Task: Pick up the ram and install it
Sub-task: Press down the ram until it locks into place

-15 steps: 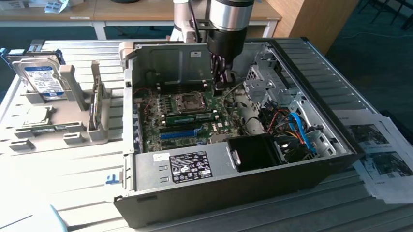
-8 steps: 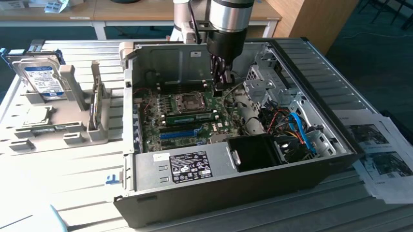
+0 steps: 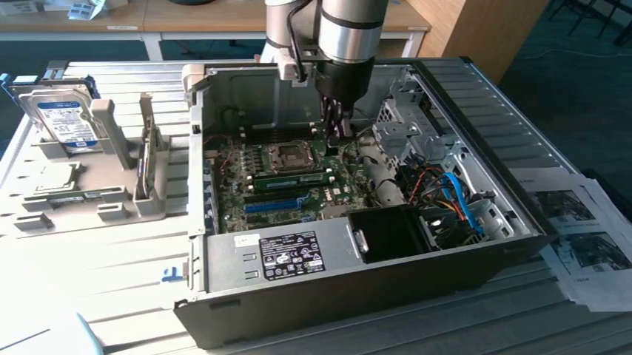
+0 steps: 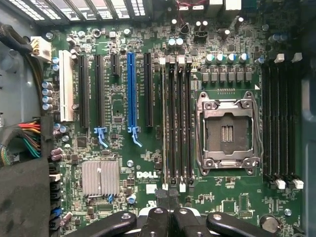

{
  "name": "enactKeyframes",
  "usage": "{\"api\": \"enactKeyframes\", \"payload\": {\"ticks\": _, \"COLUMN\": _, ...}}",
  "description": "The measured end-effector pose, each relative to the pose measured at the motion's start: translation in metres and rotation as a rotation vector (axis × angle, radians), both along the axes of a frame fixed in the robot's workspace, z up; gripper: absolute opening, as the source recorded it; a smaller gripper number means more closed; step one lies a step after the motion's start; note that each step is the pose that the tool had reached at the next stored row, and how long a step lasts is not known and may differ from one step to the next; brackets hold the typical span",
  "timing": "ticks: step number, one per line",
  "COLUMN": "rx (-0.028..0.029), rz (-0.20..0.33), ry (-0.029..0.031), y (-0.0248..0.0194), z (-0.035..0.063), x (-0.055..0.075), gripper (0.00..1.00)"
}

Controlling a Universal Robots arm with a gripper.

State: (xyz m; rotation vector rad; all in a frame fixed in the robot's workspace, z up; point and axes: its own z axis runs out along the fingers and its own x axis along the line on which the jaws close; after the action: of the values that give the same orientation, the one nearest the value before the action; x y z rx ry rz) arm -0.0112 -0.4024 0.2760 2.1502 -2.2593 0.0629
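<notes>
- The long, thin green ram stick (image 3: 293, 180) is lying seated on the green motherboard (image 3: 259, 171) inside the open grey computer case (image 3: 326, 277), its long axis running from the exterior view's left to right.
- The black end effector (image 3: 338, 132), fingers pressed together and holding nothing, is hovering just beyond the ram's right end, beside the empty silver processor socket (image 4: 226, 132).
</notes>
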Motion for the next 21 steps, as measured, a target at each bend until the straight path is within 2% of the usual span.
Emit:
{"api": "enactKeyframes", "payload": {"ticks": 1, "rx": 0.0000, "rz": 0.000, "ry": 0.0000, "y": 0.0000, "z": -0.0052, "x": 0.0000, "gripper": 0.10}}
{"api": "enactKeyframes", "payload": {"ticks": 2, "rx": -0.0002, "rz": 0.000, "ry": 0.0001, "y": 0.0000, "z": -0.0060, "x": 0.0000, "gripper": 0.10}}
{"api": "enactKeyframes", "payload": {"ticks": 10, "rx": 0.0002, "rz": 0.000, "ry": 0.0000, "y": 0.0000, "z": -0.0075, "x": 0.0000, "gripper": 0.10}}
{"api": "enactKeyframes", "payload": {"ticks": 21, "rx": 0.0001, "rz": 0.000, "ry": 0.0000, "y": 0.0000, "z": -0.0147, "x": 0.0000, "gripper": 0.10}}
